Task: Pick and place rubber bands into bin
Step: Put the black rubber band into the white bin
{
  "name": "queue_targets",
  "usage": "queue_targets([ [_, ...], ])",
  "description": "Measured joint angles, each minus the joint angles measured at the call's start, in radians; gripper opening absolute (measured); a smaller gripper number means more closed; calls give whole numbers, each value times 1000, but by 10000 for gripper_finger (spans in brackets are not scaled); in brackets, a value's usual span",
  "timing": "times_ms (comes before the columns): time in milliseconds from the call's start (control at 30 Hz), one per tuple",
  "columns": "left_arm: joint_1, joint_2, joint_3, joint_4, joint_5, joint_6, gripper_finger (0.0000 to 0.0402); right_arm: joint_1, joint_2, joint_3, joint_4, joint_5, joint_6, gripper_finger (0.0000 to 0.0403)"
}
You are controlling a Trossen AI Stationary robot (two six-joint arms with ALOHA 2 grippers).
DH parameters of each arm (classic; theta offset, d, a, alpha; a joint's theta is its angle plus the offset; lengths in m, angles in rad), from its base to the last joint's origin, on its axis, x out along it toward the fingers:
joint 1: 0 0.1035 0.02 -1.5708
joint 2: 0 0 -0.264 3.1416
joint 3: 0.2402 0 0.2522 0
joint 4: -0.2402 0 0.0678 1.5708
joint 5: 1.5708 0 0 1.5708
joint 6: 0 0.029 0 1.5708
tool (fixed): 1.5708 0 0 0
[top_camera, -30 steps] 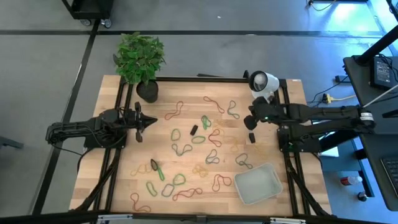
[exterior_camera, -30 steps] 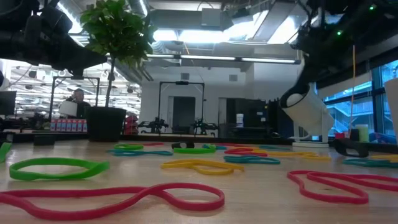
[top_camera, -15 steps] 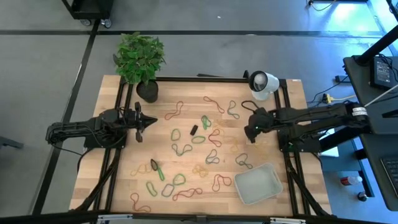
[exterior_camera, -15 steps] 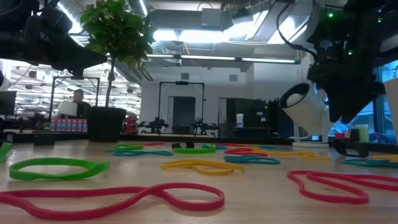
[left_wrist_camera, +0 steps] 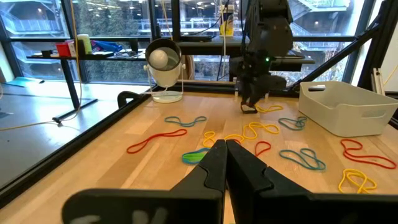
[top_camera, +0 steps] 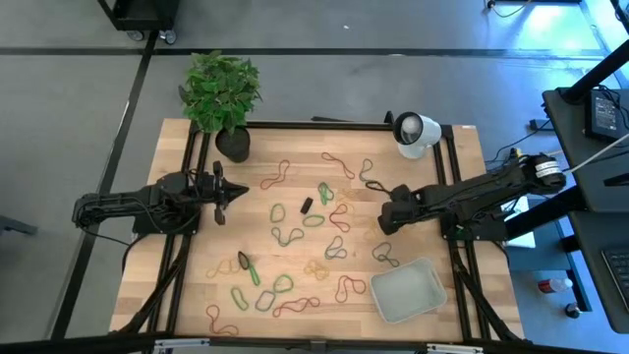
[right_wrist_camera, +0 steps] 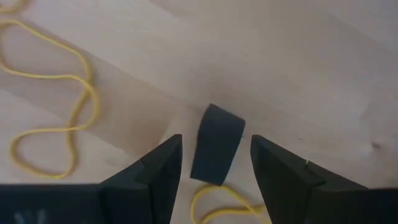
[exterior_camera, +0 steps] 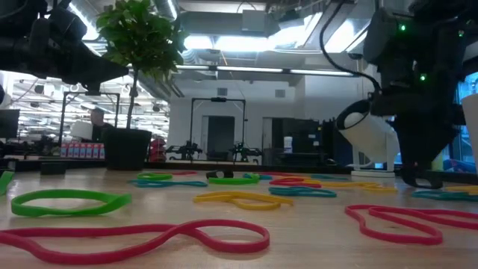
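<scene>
The right gripper (right_wrist_camera: pixel 214 163), fingers spread, straddles a wide dark rubber band (right_wrist_camera: pixel 216 144) lying on the wooden table (right_wrist_camera: pixel 323 56); it should lower fully before pinching.

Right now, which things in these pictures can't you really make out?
- Bin: its inside; translucent from above, wall blocks the left wrist view.
- Right gripper: whether its open fingers touch the dark band.
- Low view: right arm cut off by picture edge.
</scene>
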Motion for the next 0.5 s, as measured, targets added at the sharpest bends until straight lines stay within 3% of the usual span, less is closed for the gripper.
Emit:
queue_targets([
  [233,0,0,0,0,0,0,4,1,93,0,37,-1,6,169],
  [500,0,0,0,0,0,0,4,1,106,0,53,2,0,20],
])
